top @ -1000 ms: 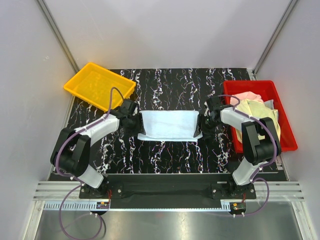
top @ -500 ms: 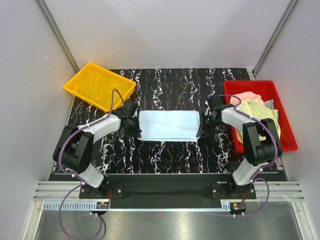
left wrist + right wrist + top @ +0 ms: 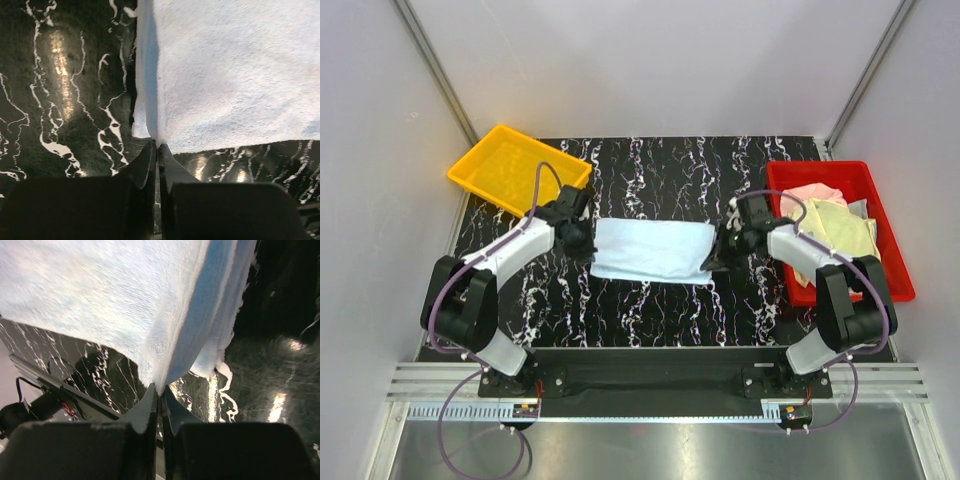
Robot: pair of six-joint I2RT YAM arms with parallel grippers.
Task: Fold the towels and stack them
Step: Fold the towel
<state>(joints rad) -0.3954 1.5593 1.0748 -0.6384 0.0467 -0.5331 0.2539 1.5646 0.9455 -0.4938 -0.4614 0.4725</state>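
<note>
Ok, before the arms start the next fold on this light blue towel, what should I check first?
1. Left gripper shut on the light blue towel edge: ok.
2. Right gripper shut on the opposite end: ok.
3. Every layer caught between the fingers at both ends: cannot tell.
4. Nothing lying on top of the towel: ok.
5. Pink towel and pale yellow towel inside the red tray, apart from the fold: ok.

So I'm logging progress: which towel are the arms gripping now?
The light blue towel on the table, pinched at both ends by the fingers; the pink towel and pale yellow towel lie in the red tray.
</note>
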